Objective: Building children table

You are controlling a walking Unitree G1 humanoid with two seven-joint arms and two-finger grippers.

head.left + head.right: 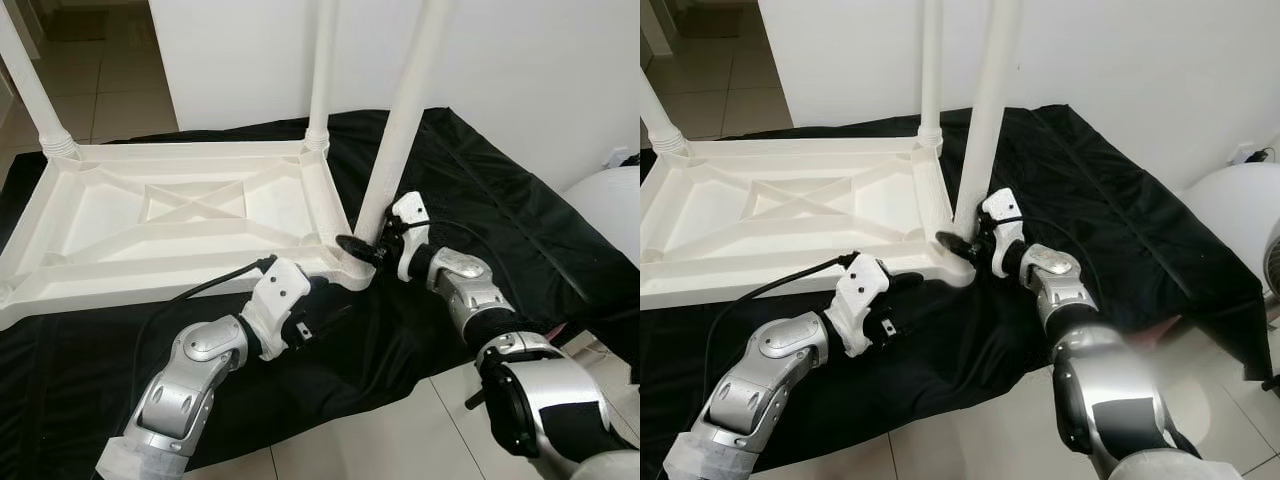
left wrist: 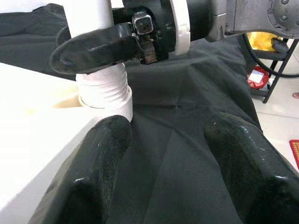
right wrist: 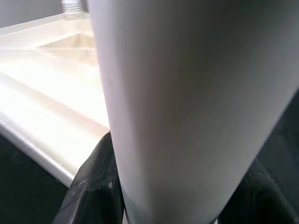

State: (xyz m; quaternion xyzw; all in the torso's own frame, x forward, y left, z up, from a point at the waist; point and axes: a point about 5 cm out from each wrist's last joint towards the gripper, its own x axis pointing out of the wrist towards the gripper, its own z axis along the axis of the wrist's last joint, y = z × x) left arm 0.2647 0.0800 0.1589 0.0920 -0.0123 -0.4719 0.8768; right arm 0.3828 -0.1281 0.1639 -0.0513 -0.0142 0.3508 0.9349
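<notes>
Low in the frame's centre, the left gripper is hovering spread-fingered beside the upturned white table on a black cloth. Just beyond, the right gripper is clamping the near-corner leg.

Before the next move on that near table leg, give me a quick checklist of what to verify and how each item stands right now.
1. Right hand closed around the near leg at its base: ok.
2. Near leg seated fully in the corner socket of the table top: cannot tell; it leans slightly.
3. Left hand clear of the leg: ok, open, beside the corner, holding nothing.
4. Table top lying flat, upside down, on the black cloth: ok.
5. Other legs in place: far corner leg and far left leg stand upright; the near left corner has no leg: not ok.
</notes>
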